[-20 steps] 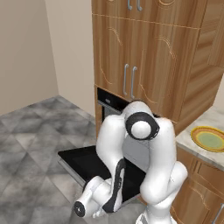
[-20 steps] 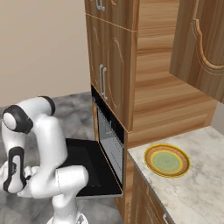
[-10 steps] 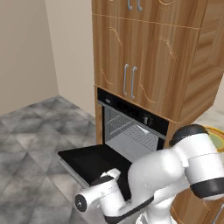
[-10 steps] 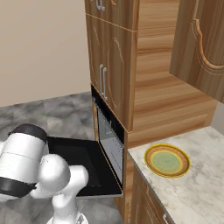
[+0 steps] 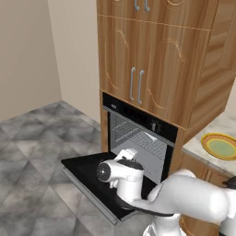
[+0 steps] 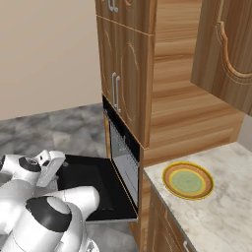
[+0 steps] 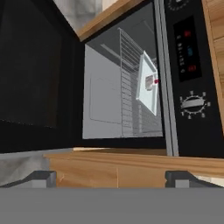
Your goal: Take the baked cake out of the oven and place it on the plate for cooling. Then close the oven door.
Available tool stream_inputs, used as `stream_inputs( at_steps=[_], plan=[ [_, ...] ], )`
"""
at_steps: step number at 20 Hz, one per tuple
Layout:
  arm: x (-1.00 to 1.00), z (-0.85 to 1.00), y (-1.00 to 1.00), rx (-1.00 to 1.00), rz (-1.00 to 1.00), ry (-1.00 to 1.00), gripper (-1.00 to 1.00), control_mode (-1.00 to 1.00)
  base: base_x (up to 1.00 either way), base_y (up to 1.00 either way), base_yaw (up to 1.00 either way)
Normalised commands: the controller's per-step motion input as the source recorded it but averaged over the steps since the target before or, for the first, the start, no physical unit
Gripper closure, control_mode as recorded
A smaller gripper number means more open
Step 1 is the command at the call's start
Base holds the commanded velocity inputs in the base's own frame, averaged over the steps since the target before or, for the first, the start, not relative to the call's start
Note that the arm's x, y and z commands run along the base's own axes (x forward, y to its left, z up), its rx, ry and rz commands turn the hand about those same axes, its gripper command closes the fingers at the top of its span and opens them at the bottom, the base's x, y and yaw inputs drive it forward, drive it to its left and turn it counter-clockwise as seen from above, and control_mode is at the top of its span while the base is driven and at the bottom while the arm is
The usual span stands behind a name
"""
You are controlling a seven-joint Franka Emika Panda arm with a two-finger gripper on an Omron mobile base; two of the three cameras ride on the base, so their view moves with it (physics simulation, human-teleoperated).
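Two steps remain untouched: cake out to plate, then door shut. The oven (image 5: 138, 138) stands open, with the oven door (image 5: 92, 177) dropped flat and the arm low in front of it. This reads as the approach stage, before any reach into the cavity.

The gripper (image 7: 111, 178) is spread wide and empty, its finger tips far apart at the bottom of the hand view, aimed into the oven mouth but outside it.

The baked cake (image 7: 150, 82) sits on a pale square tray (image 7: 146, 89) on a wire rack (image 7: 131, 83) inside. The hand view is rolled, so tray and rack appear on edge there. The cake looks tiny and white with a small red bit on top, much smaller than the tray.

The plate (image 6: 188, 180), with its yellow-orange rim and green centre, lies on the counter (image 6: 216, 206) right of the oven, well apart from the cake.

The likely next move is levelling the hand, going in over the door between the racks, and pinching the cake itself, not the tray. Such a small target leaves little margin.
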Motion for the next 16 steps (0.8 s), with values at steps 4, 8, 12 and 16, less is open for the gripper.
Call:
stream_inputs(
  at_steps=[4,8,12,16],
  plan=[
    [0.55,-0.03,-0.38,-0.16,-0.09,0.02,-1.00,-1.00,0.00,0.00,0.00],
    [0.55,-0.14,-0.24,-0.21,-0.09,0.00,-1.00,-1.00,0.00,0.00,0.00],
    [0.60,-0.20,-0.23,-0.21,-0.09,0.00,-1.00,-1.00,0.00,0.00,0.00],
    [0.58,-0.19,-0.27,-0.18,-0.07,0.00,-1.00,-1.00,0.00,0.00,0.00]
  ],
)
